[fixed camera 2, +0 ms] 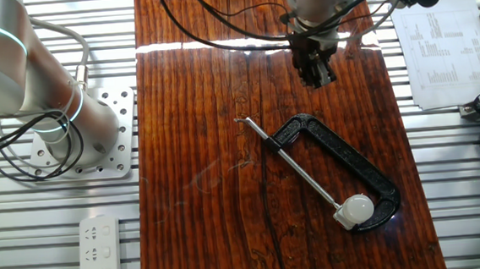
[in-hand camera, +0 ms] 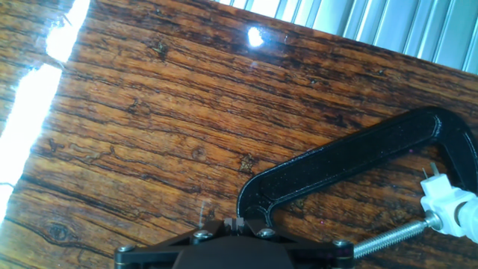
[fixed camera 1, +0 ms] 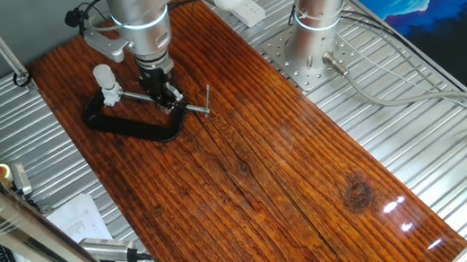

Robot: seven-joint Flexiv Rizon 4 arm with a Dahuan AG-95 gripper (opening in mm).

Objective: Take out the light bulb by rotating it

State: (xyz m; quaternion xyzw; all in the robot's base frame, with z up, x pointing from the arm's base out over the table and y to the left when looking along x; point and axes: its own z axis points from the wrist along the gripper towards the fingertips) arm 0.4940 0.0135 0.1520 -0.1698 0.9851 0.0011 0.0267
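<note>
1. Desk [fixed camera 1: 251, 192] wood fills the foreground.
2. Bulb [fixed camera 2: 357, 206] sits upright in the clamp [fixed camera 2: 370, 172], far end.
3. Tool [fixed camera 2: 315, 68] hovers apart; jaw state unclear.
4. Risk: an off-centre grip could slip while twisting.

Pincer [fixed camera 2: 316, 74] pointing down, jaws together

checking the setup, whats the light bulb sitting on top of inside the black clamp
The light bulb sits on a small white socket gripped in the black C-clamp. The bulb covers the socket's top, so the joint is hidden.
</note>
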